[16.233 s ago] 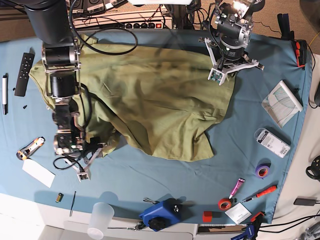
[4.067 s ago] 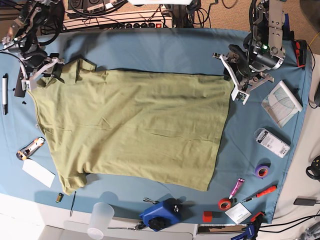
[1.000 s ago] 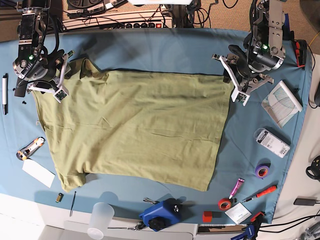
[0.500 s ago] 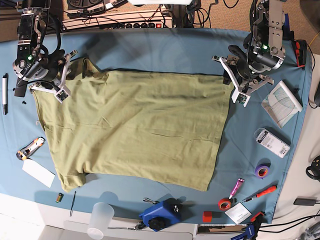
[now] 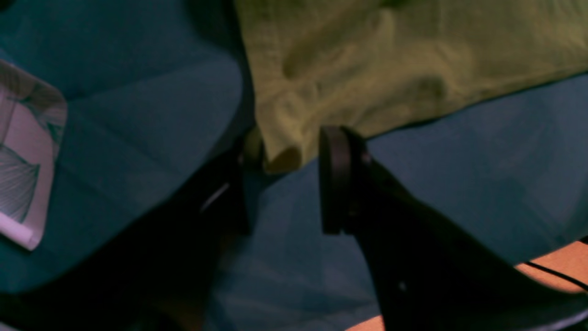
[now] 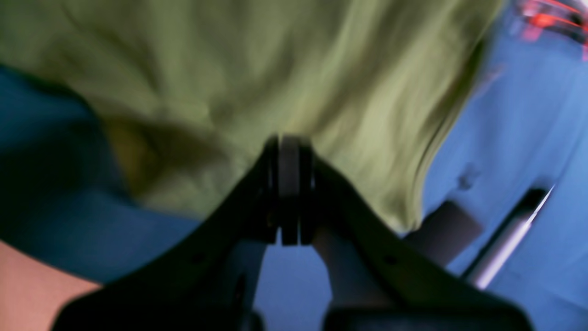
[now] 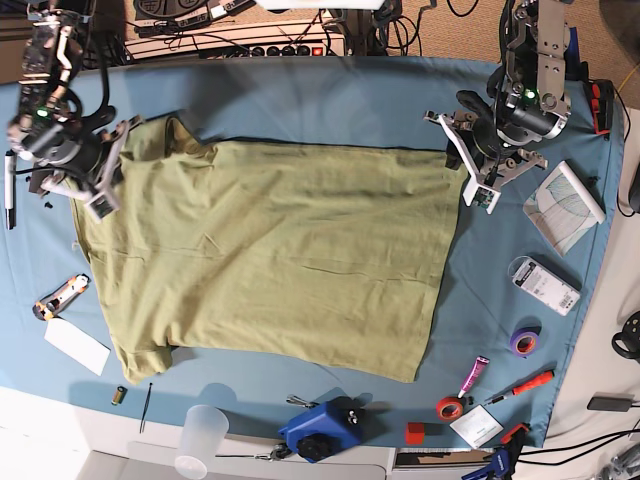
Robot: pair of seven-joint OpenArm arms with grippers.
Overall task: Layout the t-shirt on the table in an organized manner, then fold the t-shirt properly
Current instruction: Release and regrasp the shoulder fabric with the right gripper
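Teal-blue cloth is covering the wide work table [image 7: 330, 95], and the large olive-green cotton t-shirt [image 7: 280, 260] is lying spread flat across the middle of the base view, its long axis running left to right. Tape rolls and small tools are sitting along the lower right edge.

At the upper left of the frame, the right gripper [image 7: 100, 180] is hovering above the shirt's left end, by the shoulder and sleeve. In its wrist view the right gripper [image 6: 288, 193] is showing its jaws pressed together above the green fabric, so it is not holding the t-shirt [image 6: 257, 73].

At the upper right, the left gripper [image 7: 478, 175] is waiting at the shirt's far corner. Its wrist view is showing the left gripper [image 5: 287, 184] with jaws spread and the rolled hem corner of the t-shirt [image 5: 390, 59] lying between them, not yet clamped.

So each arm is nearest its own end, and the cloth is stretching between them.

Against half a second ago, the right gripper has moved down and left in the picture above the shirt and closed; the left one has not moved.
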